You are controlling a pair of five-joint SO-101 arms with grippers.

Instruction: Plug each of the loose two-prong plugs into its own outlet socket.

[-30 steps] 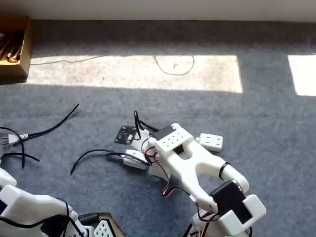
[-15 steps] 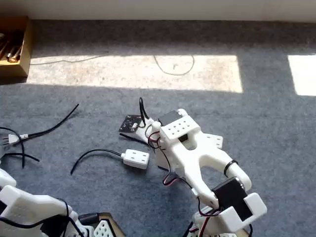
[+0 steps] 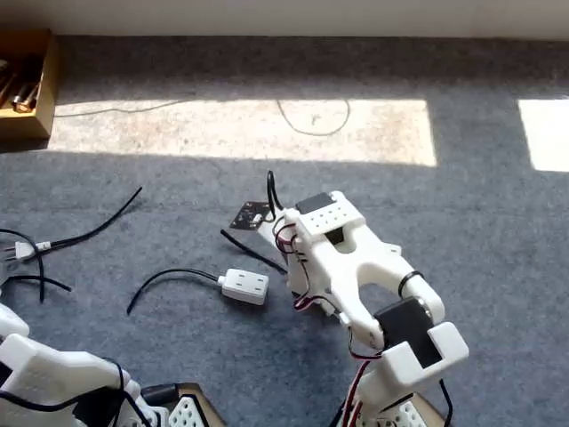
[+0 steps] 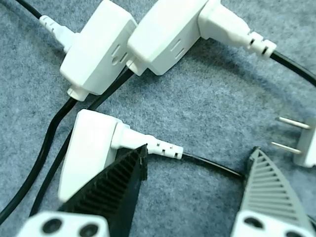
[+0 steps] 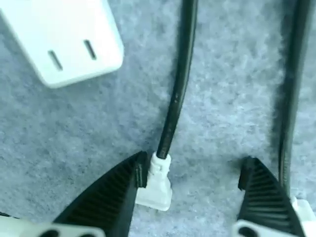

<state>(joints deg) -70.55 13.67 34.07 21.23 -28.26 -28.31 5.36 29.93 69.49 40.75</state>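
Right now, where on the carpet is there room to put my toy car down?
The grey carpet right of the middle arm is bare. The sunlit strip is mostly free too, apart from a thin wire loop. It is crowded around the white outlet and the black cables at the left.

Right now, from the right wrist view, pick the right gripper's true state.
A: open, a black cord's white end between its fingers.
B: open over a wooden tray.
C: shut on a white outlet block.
A: the right gripper stands open, and the white end of the black cord lies on the carpet between its fingers.
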